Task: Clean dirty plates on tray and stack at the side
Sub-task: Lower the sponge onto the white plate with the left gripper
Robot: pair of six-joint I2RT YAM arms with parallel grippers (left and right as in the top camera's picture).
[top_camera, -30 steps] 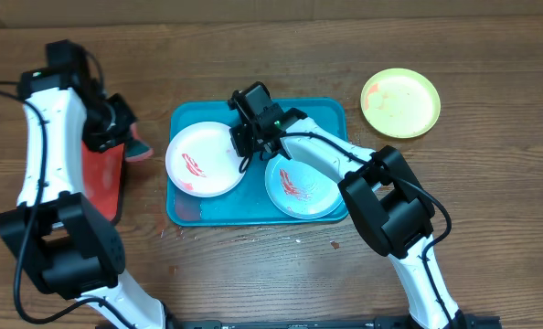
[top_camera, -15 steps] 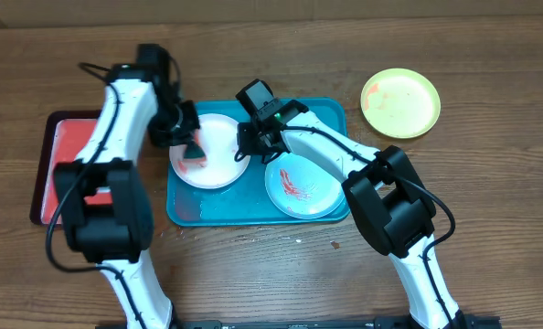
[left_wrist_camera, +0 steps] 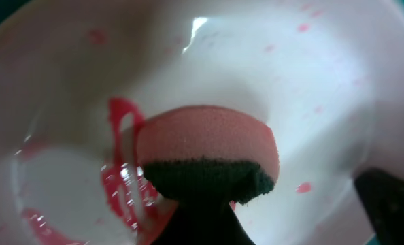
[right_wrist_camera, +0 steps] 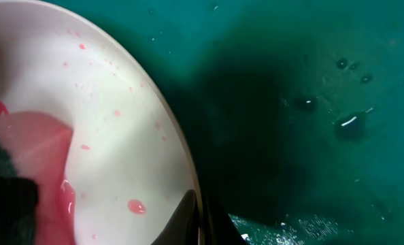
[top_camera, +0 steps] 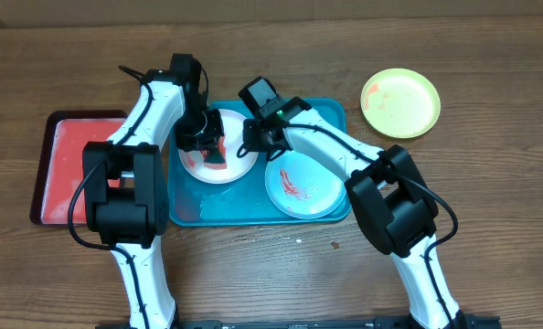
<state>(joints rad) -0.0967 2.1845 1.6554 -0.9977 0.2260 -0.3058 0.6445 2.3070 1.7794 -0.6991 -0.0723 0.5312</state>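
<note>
Okay, left gripper: clamped on pink foam sponge; I'd scrub flat over smears.
Right gripper: pinching rim of round white plastic plate.

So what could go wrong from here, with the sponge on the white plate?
The right tool grips only the rim of the white plate, so pressure from the sponge may tip it. The left tool is close to the right one; they may bump. Red sauce may spread onto the tray.

Red-smeared white plate; teal tray; pink sponge, dark backing.
</note>
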